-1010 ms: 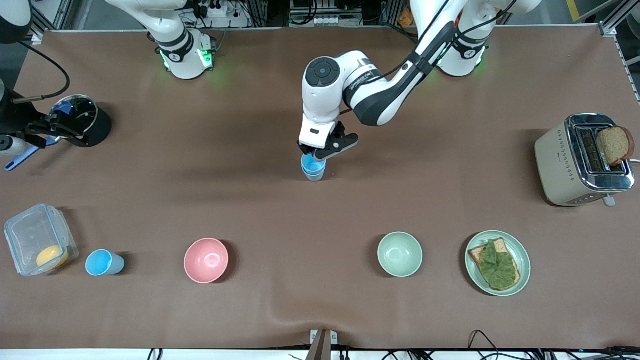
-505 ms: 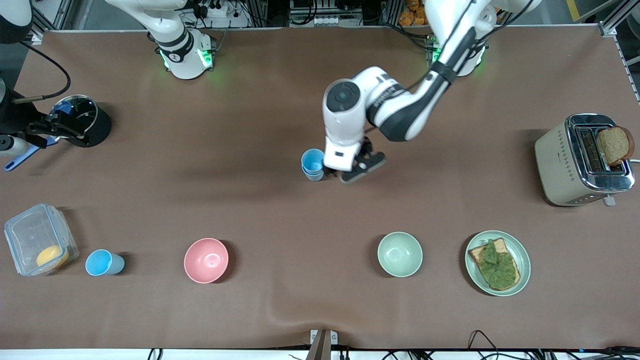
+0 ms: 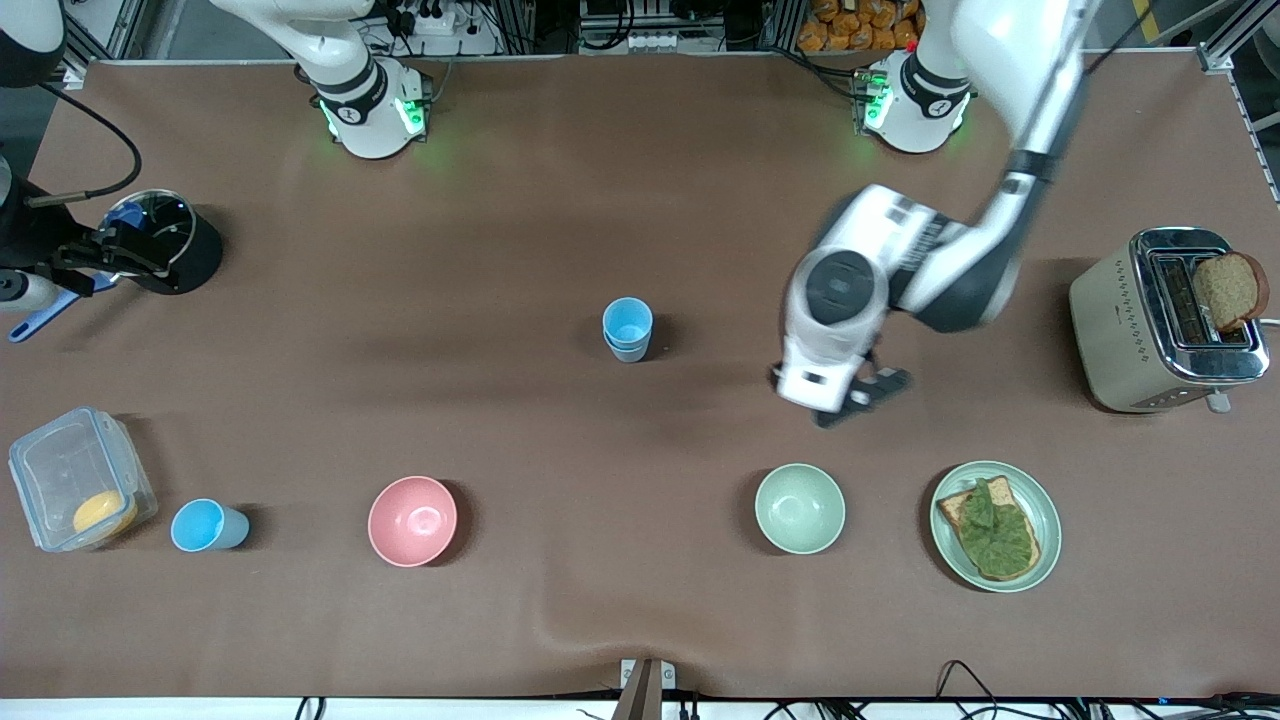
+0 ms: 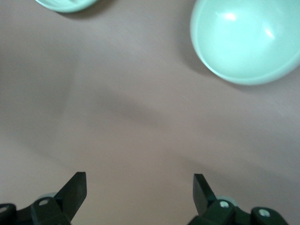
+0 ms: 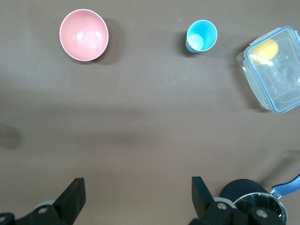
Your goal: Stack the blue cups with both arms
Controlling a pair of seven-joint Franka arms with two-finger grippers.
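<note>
Two blue cups (image 3: 627, 328) stand nested in one stack at the middle of the table. A third, sky-blue cup (image 3: 207, 525) stands alone near the front camera, beside the clear box; it also shows in the right wrist view (image 5: 201, 36). My left gripper (image 3: 858, 398) is open and empty over bare table, between the stack and the toaster, with only tabletop between its fingertips in the left wrist view (image 4: 139, 183). My right gripper (image 3: 105, 260) waits open and empty (image 5: 138, 187) over the black pot at the right arm's end.
A pink bowl (image 3: 412, 520) and a green bowl (image 3: 799, 508) sit nearer the front camera. A plate with toast and greens (image 3: 1040, 500), a toaster (image 3: 1120, 330) with bread, a clear lidded box (image 3: 50, 470) and a black pot (image 3: 195, 250) stand about the table.
My left gripper has let go of the upper cup, leaving it nested in the stack. It has drawn away toward the left arm's end of the table. The right arm has not moved.
</note>
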